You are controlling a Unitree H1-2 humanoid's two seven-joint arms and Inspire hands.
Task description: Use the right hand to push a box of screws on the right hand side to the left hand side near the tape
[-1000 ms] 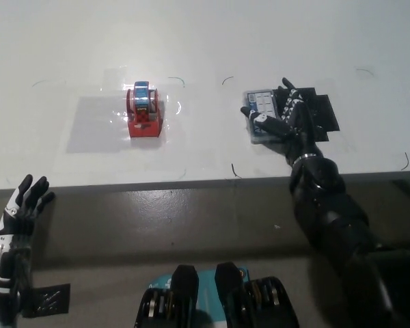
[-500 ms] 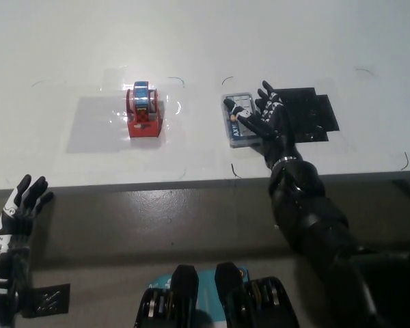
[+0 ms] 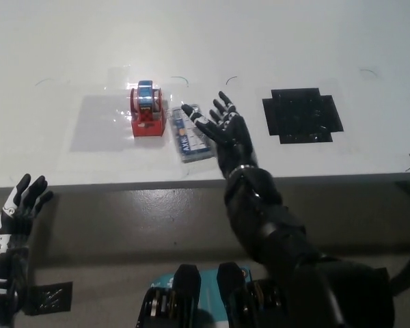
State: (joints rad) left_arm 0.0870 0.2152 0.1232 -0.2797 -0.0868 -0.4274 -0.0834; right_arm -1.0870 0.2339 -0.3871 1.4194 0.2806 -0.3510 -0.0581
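Note:
A clear box of screws with a blue label lies on the white table, just right of the red tape dispenser with a blue roll. My black right hand is open, its fingers spread, just right of the box, one fingertip at the box's right edge. My white left hand rests open at the lower left, below the table's front edge.
A black cross-shaped mat lies bare on the right of the white table. A shiny clear patch sits left of the dispenser. The table's front edge runs across the middle of the view.
My right hand has swept left, sliding the box of screws off the black mat to beside the tape dispenser. The left hand has stayed put.

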